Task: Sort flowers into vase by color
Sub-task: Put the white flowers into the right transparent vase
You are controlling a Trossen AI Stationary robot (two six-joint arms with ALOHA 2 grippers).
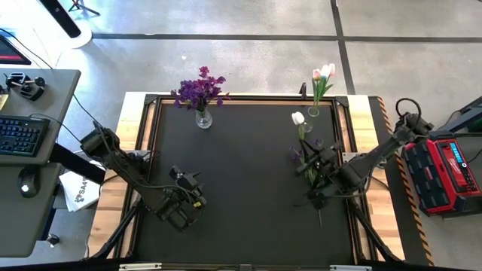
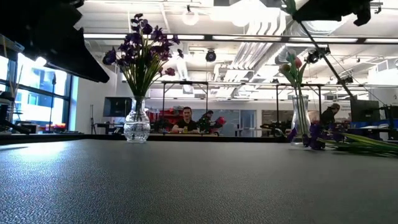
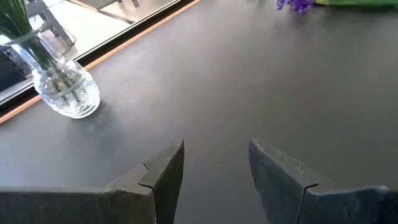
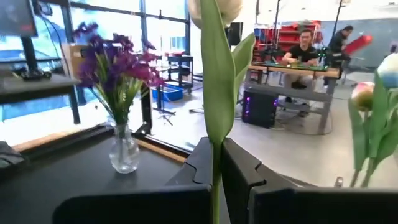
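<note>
A glass vase (image 1: 203, 118) of purple flowers (image 1: 200, 90) stands at the far left of the black mat. A second vase (image 1: 312, 111) at the far right holds pink and white tulips (image 1: 322, 75). My right gripper (image 1: 312, 159) is shut on a white tulip (image 1: 299, 118), raised above the mat's right side. Loose purple flowers (image 2: 317, 138) lie flat on the mat below it. My left gripper (image 1: 187, 179) hovers open over the mat's near left, nothing between its fingers (image 3: 165, 171), and faces the purple vase (image 3: 65, 90). My right gripper pinches the white tulip's green stem (image 4: 213, 134) between its two fingers (image 4: 239, 168), some way below the head (image 4: 231, 9). The fingers point level toward the table's far side and lie across the stem. The head stands above the fingers; the lower stem is hidden.
A wooden border (image 1: 361, 102) frames the mat. A red case (image 1: 444, 162) sits off the table's right edge and a desk with a keyboard (image 1: 22, 135) off its left. People (image 2: 186, 119) sit at desks in the room behind. The mat's middle (image 1: 248, 165) is bare.
</note>
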